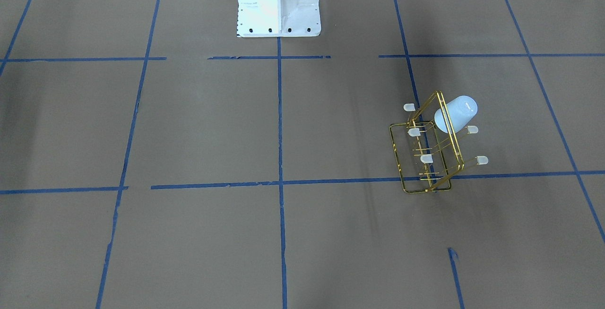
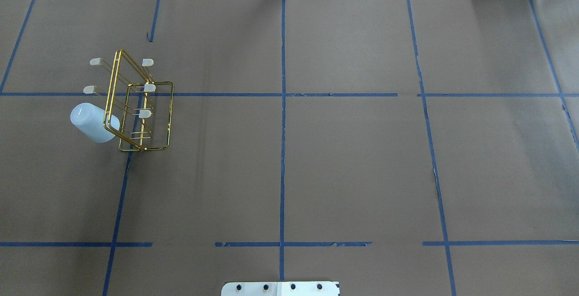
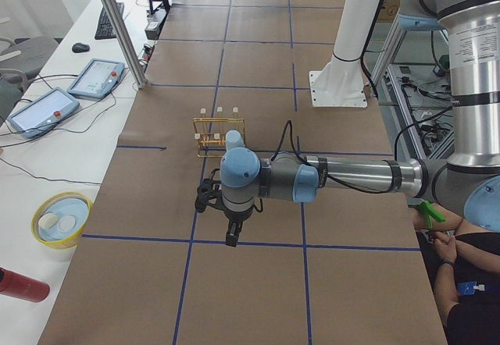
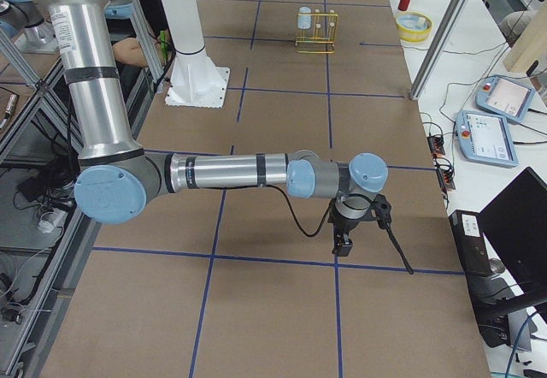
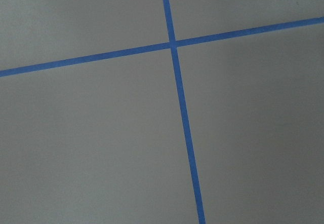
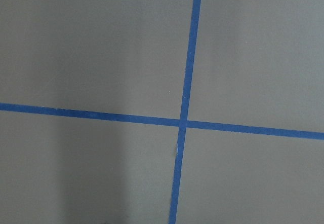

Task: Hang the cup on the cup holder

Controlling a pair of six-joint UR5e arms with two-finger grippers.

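Observation:
The pale blue-white cup (image 1: 457,112) sits upside down over a prong of the gold wire cup holder (image 1: 396,155), tilted outward at the rack's end. In the overhead view the cup (image 2: 90,121) is at the holder's (image 2: 172,115) left side, on the table's left half. My left gripper (image 3: 231,232) shows only in the exterior left view, hovering over the table well short of the holder (image 3: 209,138); I cannot tell whether it is open. My right gripper (image 4: 342,241) shows only in the exterior right view, far from the holder (image 4: 318,34); I cannot tell its state either.
Blue tape lines grid the brown table. The white robot base (image 1: 278,2) stands at the table's edge. A yellow bowl (image 3: 61,218) and a red object (image 3: 19,284) sit on the side desk. A person's hands (image 3: 437,240) are near the table's robot side.

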